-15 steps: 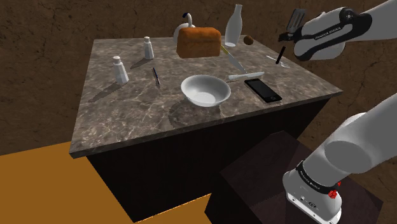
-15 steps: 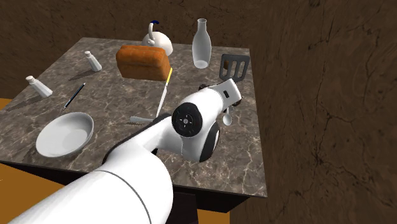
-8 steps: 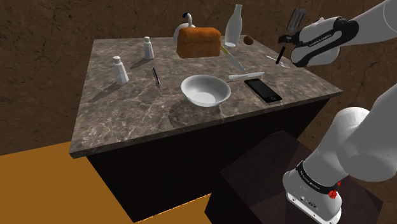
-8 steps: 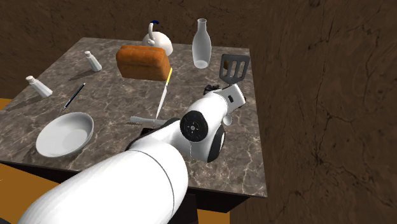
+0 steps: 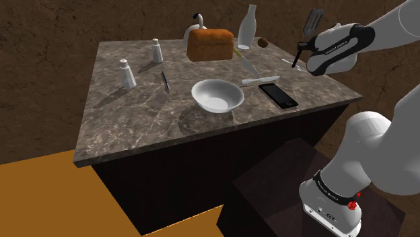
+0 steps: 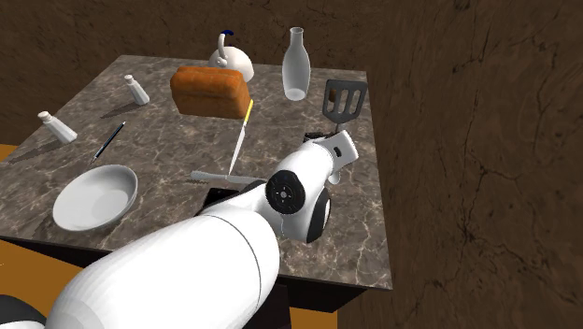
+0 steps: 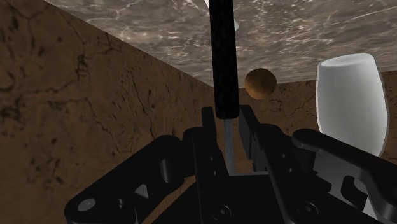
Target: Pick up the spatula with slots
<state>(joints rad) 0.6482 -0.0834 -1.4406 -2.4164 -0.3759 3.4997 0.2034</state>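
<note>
The slotted spatula (image 5: 314, 19) is dark, its head tilted up above the marble table's (image 5: 134, 114) far right corner. In the second exterior view the spatula head (image 6: 344, 100) shows its slots, and the handle runs down behind the white hand. My gripper (image 5: 301, 48) is at the handle. In the wrist view the black handle (image 7: 222, 57) and its thin grey shaft run straight between my fingers (image 7: 208, 133), and the gripper (image 7: 227, 124) is shut on it.
Near the spatula stand a white bottle (image 5: 249, 27), a small brown ball (image 5: 263, 42) and a spoon (image 5: 293, 63). A bread loaf (image 5: 210, 44), kettle (image 5: 196, 19), knife (image 5: 246, 62), bowl (image 5: 217, 94), phone (image 5: 278, 94), pen (image 5: 164, 81) and two shakers (image 5: 126, 73) are spread over the table.
The hand has come down and leftward in the shoulder view onto the handle, and the fingers have shut on it. The spatula head has hardly moved.
</note>
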